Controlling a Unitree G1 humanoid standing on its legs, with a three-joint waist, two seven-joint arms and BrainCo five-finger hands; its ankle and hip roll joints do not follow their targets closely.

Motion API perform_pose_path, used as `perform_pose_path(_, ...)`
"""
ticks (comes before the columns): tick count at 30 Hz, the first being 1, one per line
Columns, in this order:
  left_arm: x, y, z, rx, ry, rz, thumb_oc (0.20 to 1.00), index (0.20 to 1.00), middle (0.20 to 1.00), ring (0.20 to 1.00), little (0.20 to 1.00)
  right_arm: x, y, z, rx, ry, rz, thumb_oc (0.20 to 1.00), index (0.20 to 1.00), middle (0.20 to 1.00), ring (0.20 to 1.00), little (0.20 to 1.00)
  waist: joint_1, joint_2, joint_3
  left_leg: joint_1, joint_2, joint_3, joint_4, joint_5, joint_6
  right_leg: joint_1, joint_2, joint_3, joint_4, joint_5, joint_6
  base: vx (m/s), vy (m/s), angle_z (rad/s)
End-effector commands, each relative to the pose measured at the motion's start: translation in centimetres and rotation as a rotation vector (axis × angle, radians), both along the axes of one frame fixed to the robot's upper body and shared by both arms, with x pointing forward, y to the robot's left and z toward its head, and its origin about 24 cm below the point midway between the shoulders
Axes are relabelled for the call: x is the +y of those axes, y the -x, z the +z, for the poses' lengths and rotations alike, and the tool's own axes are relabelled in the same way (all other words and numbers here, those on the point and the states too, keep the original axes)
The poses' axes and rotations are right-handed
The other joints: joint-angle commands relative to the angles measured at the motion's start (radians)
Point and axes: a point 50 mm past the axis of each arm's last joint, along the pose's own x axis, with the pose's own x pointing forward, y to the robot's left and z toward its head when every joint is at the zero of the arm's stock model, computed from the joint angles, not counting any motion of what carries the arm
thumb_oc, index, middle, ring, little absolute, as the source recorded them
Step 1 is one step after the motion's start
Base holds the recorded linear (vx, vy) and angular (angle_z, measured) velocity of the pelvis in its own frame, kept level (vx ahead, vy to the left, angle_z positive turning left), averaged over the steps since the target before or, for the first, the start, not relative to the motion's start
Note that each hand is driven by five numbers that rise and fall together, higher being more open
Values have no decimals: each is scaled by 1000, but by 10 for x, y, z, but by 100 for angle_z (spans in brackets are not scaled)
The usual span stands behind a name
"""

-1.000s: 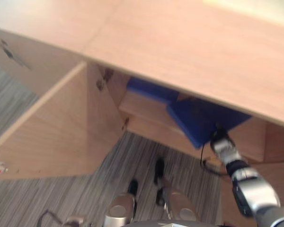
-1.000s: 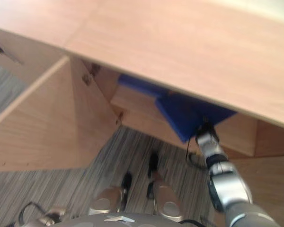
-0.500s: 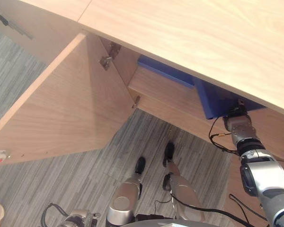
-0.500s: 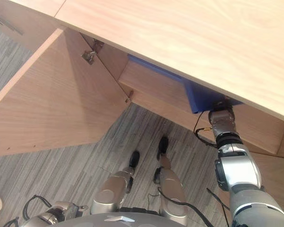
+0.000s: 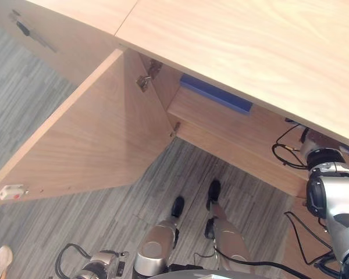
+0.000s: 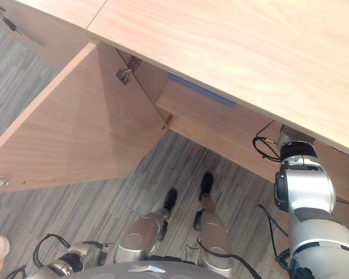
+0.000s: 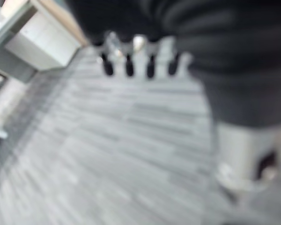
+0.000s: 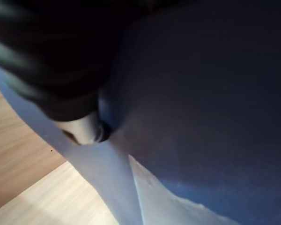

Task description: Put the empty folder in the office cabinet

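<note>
The cabinet (image 5: 232, 52) is showing pale wood-grain laminate, smooth and matt, with small metal hinges (image 5: 144, 81) glinting inside its open door (image 5: 99, 139). On its shelf, a blue folder (image 5: 216, 94) is looking like smooth matt plastic. Below the cabinet, the floor (image 5: 23, 104) is showing grey striped carpet, rough-textured.

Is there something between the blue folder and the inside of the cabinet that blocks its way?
Nothing visible does. The cabinet door stands wide open, and the blue folder against the right hand is already under the cabinet top.

Open cabinet door (image 5: 87, 139) flanks the shelf (image 5: 232, 131) (blue folder (image 5: 215, 93) lying at back).
</note>
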Motion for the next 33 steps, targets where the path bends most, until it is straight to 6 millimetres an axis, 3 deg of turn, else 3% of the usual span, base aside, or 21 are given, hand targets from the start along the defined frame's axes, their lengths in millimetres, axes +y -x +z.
perform_pose_path(1, 26, 42, -4, 117, -92, -14, 1000, 1000, 1000, 1000, 1000, -25, 3, 31, 13, 208, 13, 200, 200, 200, 200, 200, 31, 12, -64, 43, 117, -25, -140, -28, -47, -63, -74, 3, -6, -114, 130, -9, -17, 4)
perform_pose_path(16, 29, 33, -2, 61, -79, -19, 1000, 1000, 1000, 1000, 1000, -20, -5, 33, 13, 353, 193, 200, 200, 200, 200, 200, 34, 12, -43, 8, 130, -11, -130, -9, -61, -58, -64, 8, -6, -127, 124, 0, 0, 0)
perform_pose_path(24, 26, 28, -2, 43, -78, -8, 1000, 1000, 1000, 1000, 1000, -31, 7, 30, 167, 224, 33, 200, 200, 200, 200, 200, 33, 7, -34, -10, 131, -9, -121, -2, -61, -52, -55, 17, -6, -134, 117, 0, 0, 0)
perform_pose_path(28, 25, 24, 0, 30, -82, -20, 1000, 1000, 1000, 1000, 1000, -23, 0, 38, 162, 243, 79, 200, 200, 200, 200, 200, 40, 8, -32, -19, 129, -12, -114, -1, -62, -47, -55, 17, -6, -141, 116, 0, -12, -4)
perform_pose_path(33, 23, 17, 1, 13, -83, -19, 1000, 1000, 1000, 1000, 1000, -16, -4, 32, 142, 228, 118, 200, 200, 200, 200, 200, 39, 9, -22, -38, 129, -5, -104, 3, -62, -47, -55, 19, -6, -144, 116, -10, -7, -2)
